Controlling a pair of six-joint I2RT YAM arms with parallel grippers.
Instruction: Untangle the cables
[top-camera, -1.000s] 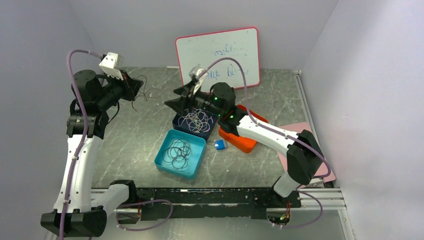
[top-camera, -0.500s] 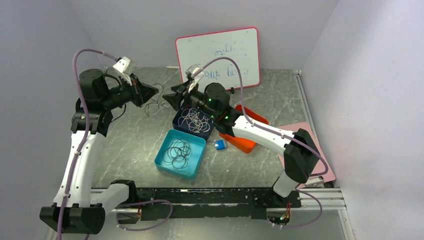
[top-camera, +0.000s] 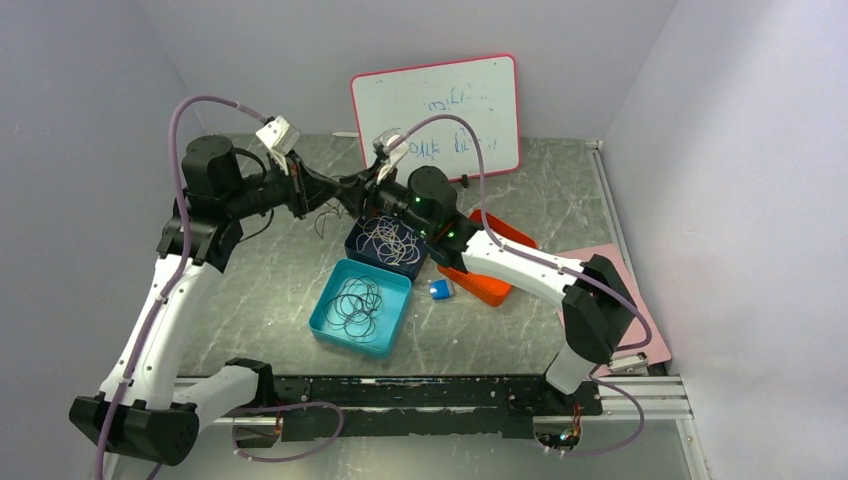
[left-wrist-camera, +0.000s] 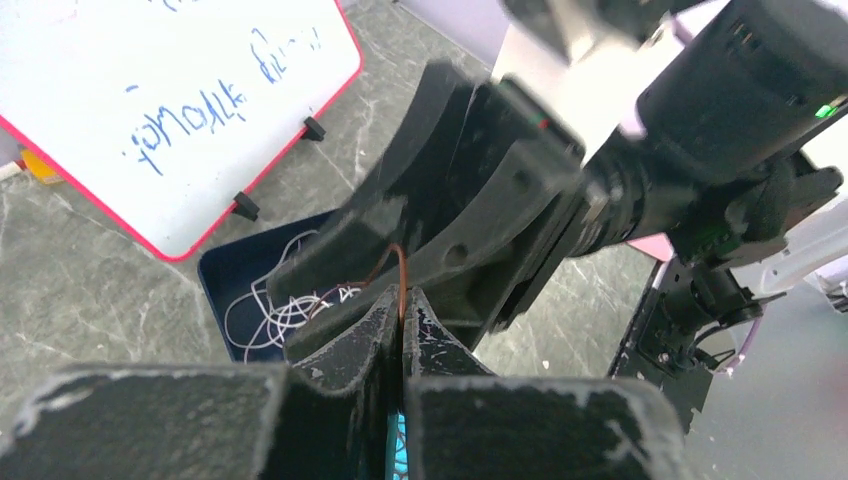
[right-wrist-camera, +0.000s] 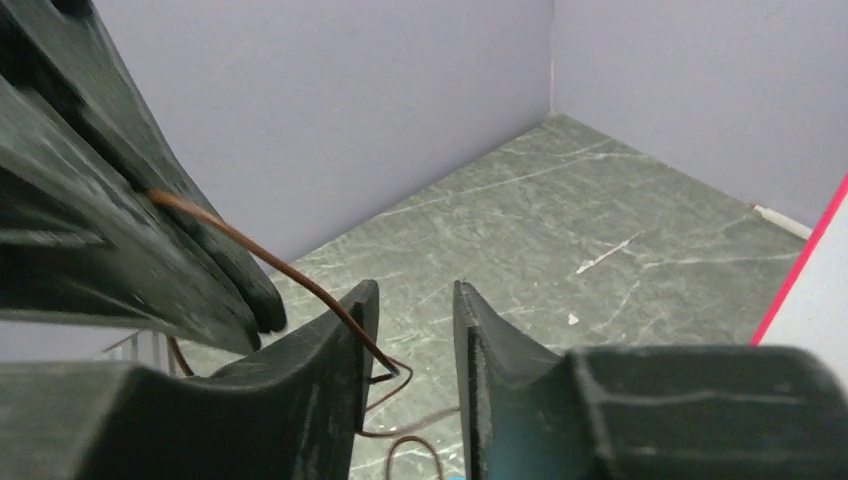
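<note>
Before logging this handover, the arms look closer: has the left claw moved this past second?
Yes. The left claw, pinching a brown cable, swung right, toward the whiteboard and the right claw.

arms (top-camera: 165, 300) 2 | trays (top-camera: 325, 295) 3 | whiteboard (top-camera: 440, 100) 1 | blue block (top-camera: 439, 290) 1 | pink mat (top-camera: 592, 258) 1

Parted right gripper (right-wrist-camera: 415, 292), brown cable (right-wrist-camera: 280, 265) perhaps touching
</note>
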